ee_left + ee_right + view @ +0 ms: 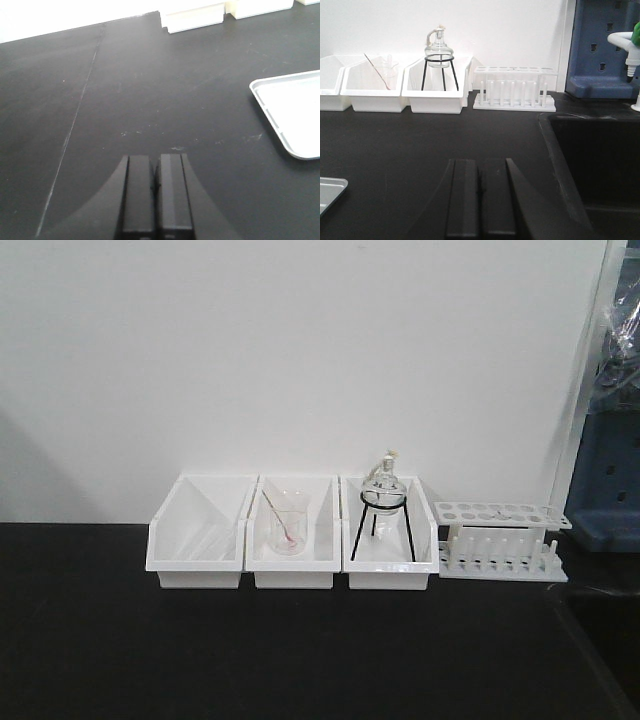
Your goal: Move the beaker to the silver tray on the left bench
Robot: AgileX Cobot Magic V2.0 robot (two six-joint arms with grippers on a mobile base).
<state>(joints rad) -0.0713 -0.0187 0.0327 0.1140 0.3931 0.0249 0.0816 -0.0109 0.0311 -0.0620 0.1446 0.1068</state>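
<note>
Both grippers closed, empty, over the black bench (150, 75).
Left gripper (155, 167) and right gripper (479, 170) have jaws pressed together; the tray (292, 112) is pale, shallow, round-cornered, with a raised rim.

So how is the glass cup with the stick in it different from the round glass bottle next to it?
The clear glass beaker with a thin rod has straight sides and an open top; the round-bottomed glass flask is ball-shaped with a narrow neck. The beaker sits low inside the middle white bin; the flask is held up on a black wire stand in the right-hand white bin. Both are see-through glass.
</note>
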